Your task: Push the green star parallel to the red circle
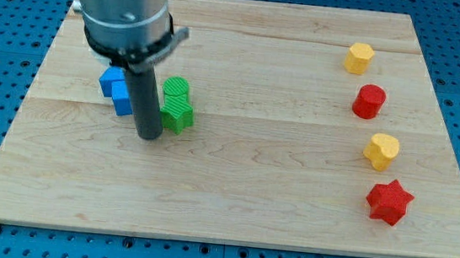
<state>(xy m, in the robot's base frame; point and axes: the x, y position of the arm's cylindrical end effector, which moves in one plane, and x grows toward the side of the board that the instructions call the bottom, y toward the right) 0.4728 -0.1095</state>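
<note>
Two green blocks sit close together left of the board's centre: an upper one and a lower one. The lower one is the star. The red circle lies at the view's right, far from them. My tip rests on the board just left of the lower green block and slightly below it, right up against or very near its left side. The rod hides part of the blocks behind it.
Two blue blocks lie just left of the rod. At the right, a column holds a yellow block, the red circle, another yellow block and a red star. The wooden board lies on blue pegboard.
</note>
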